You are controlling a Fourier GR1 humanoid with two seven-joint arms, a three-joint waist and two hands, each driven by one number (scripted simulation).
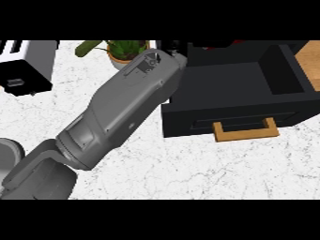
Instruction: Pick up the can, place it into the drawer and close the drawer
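Clearly the table (211, 173) carries an open black drawer (287, 75), and a grey forearm (121, 110) reaches to the drawer's back left corner. Its hand is hidden, so I cannot tell its fingers' state. A bit of the red can shows; likely the placing step, with release, then pushing the wooden handle (245, 130).

One open black drawer (252, 89), one toaster (18, 65), one potted plant (124, 52), one grey forearm (121, 112), one red can.
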